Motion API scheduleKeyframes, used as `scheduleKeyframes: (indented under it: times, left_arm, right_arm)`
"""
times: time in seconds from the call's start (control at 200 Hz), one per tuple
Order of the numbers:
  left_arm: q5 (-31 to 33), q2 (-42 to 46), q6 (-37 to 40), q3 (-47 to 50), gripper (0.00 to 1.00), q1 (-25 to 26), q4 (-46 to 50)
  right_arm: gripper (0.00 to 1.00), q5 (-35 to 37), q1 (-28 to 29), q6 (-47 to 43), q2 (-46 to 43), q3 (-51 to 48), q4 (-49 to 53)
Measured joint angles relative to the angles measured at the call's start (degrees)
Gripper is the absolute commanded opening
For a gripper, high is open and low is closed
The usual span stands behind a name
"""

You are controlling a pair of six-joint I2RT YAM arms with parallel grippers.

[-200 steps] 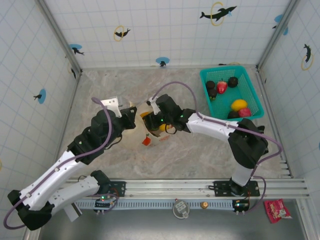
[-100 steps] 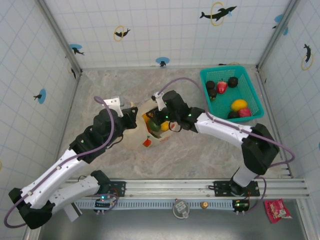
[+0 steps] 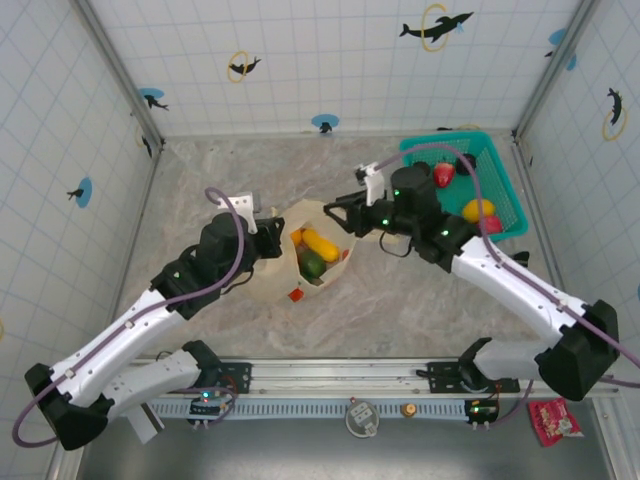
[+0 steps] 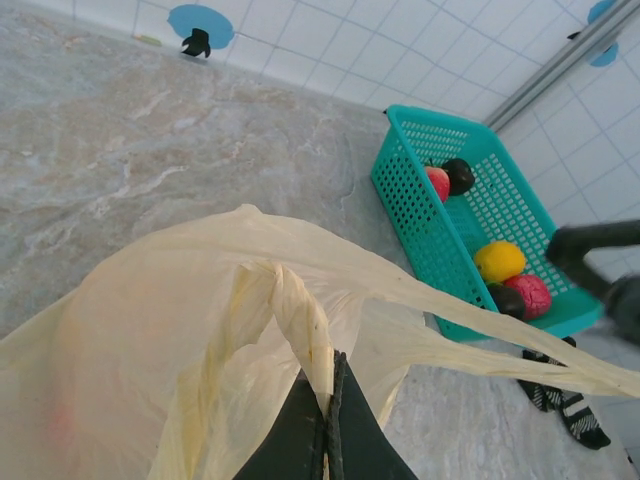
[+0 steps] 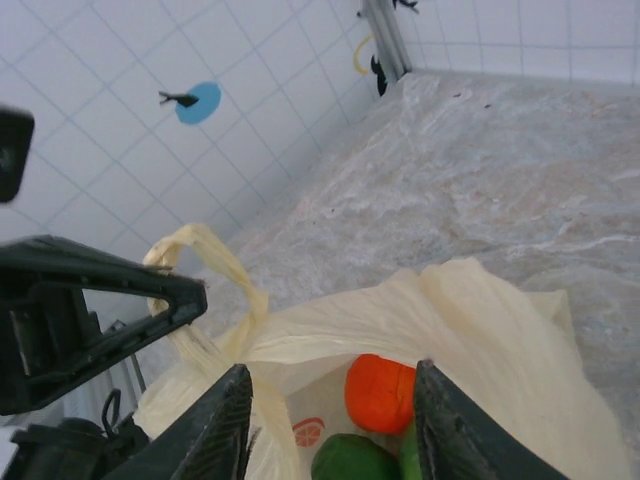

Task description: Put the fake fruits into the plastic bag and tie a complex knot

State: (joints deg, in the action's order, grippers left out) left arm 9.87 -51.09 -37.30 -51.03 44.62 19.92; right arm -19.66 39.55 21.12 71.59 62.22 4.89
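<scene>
The plastic bag sits open on the middle of the bench with fruits inside, one handle pinched in the left jaws. The right jaws hang spread and empty at its right rim. The basket of fruits lies further right, nearer that arm.

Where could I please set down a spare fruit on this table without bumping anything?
Bare: the far left corner between wall and bag; also the near strip between bag and rail. Crowded: around the bag and by the basket.
</scene>
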Motion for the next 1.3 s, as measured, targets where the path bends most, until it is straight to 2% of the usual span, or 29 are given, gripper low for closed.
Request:
scheduleKeyframes:
  times: [0.155, 0.33, 0.39, 0.56, 0.681, 0.986, 1.296]
  left_arm:
    - [0.00, -0.57, 0.02, 0.00, 0.00, 0.00, -0.37]
    - [0.00, -1.03, 0.13, -0.02, 0.00, 0.00, -0.94]
    - [-0.02, -1.22, 0.50, -0.02, 0.00, 0.00, -1.16]
    - [-0.59, -1.97, 1.53, -0.11, 0.00, 0.00, -1.36]
    - [-1.88, -2.75, 1.81, -0.13, 0.00, 0.00, -1.79]
    - [-4.17, -3.67, 3.08, -1.11, 0.00, 0.00, -2.40]
    - [-4.52, -3.67, 3.10, -1.57, 0.00, 0.00, -2.38]
  right_arm:
    - [0.52, -6.27, -10.86, 3.78, -3.93, -2.40, -1.86]
    - [0.46, -9.77, -22.10, 8.24, -5.16, -4.46, -3.56]
    - [0.46, -7.17, -25.51, 8.55, -4.79, -4.37, -1.90]
    - [0.49, 6.67, -31.98, 8.44, 0.28, -1.70, 8.76]
    - [0.54, 11.56, -34.12, 7.85, 5.42, -1.18, 12.22]
    - [0.72, 13.99, -35.58, 4.66, 23.69, 6.05, 14.16]
    - [0.72, 13.09, -36.20, 2.12, 38.29, 18.40, 15.02]
